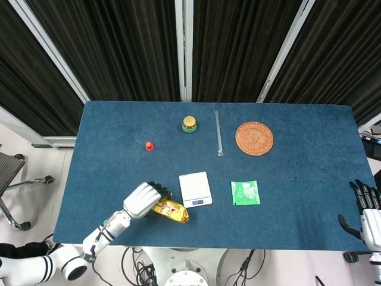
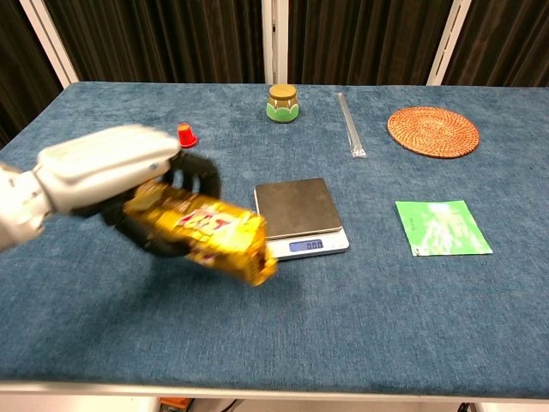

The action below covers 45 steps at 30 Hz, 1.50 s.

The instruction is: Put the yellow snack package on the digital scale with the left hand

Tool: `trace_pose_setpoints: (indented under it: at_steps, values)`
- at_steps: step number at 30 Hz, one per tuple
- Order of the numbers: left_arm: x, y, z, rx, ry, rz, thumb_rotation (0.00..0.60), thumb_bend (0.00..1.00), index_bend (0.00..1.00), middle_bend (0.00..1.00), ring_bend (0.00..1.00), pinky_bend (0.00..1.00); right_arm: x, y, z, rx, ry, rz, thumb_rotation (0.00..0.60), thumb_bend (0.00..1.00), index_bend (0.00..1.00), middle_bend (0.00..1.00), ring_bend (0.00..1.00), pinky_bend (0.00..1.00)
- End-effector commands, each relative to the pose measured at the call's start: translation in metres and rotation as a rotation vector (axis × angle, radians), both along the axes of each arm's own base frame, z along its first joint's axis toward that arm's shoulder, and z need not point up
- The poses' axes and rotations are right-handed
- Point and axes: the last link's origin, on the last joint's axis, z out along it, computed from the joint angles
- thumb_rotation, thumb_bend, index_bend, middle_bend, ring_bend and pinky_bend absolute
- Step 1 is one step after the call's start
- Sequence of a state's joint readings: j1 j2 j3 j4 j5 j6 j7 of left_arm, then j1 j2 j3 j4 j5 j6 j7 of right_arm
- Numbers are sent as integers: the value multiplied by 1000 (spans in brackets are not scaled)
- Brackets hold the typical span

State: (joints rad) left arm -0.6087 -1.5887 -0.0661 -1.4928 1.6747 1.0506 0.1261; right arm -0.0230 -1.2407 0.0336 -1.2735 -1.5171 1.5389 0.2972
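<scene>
Chest view: left hand [image 2: 111,172] grips yellow snack package [image 2: 206,232], red lettering blurred; scale [image 2: 300,215] display unreadable.

1. This is looking like a robot lab or test room, not a home: a table [image 1: 107,149] covered in blue felt is standing alone before black pleated curtains [image 1: 131,47] hung between white posts [image 1: 184,47].
2. Cables [image 1: 137,268] are hanging under the table's near edge, and an office chair [image 1: 15,190] is sitting on the pale floor beside it.
3. Unrelated small props are lying spread well apart, among them a scale [image 1: 195,189], a woven mat [image 1: 254,138] and a red cap [image 1: 149,146].
</scene>
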Motion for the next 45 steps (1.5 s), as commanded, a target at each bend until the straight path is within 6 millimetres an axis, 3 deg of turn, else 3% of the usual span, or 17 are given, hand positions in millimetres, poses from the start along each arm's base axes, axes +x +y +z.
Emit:
trace_pose_setpoints:
  at_steps: [1, 10, 16, 27, 31, 32, 35, 38, 45]
  values:
    - [29, 17, -5, -53, -29, 18, 600, 236, 582, 559, 438, 543, 1, 1, 1, -3, 5, 5, 600, 228, 0, 0, 0, 0]
    - [90, 47, -34, -73, -39, -13, 600, 265, 586, 562, 438, 540, -2, 5, 10, -32, -5, 7, 600, 229, 0, 0, 0, 0]
    - [114, 58, -54, -53, -25, -27, 600, 263, 586, 561, 438, 536, -4, 5, 12, -40, -12, 10, 600, 230, 0, 0, 0, 0]
    - [105, 67, -89, -54, 8, 58, 600, 268, 558, 513, 427, 531, -13, 11, 15, -35, -26, -8, 600, 246, 0, 0, 0, 0]
    - [97, 69, -96, -64, 70, 79, 600, 246, 432, 369, 334, 453, -15, 12, 14, -37, -31, -14, 600, 246, 0, 0, 0, 0]
    - [95, 68, -96, -72, 72, 85, 600, 230, 367, 313, 269, 393, -16, 12, 14, -38, -31, -15, 600, 246, 0, 0, 0, 0]
    - [93, 67, -94, -79, 78, 88, 600, 198, 188, 178, 104, 237, -17, 11, 14, -37, -30, -17, 600, 246, 0, 0, 0, 0]
    - [94, 67, -88, -67, 62, 90, 600, 190, 64, 90, 22, 162, -16, 11, 13, -34, -29, -14, 600, 245, 0, 0, 0, 0]
    - [91, 62, -64, -24, 40, 70, 600, 189, 26, 61, 0, 102, -15, 11, 12, -32, -31, -11, 600, 245, 0, 0, 0, 0]
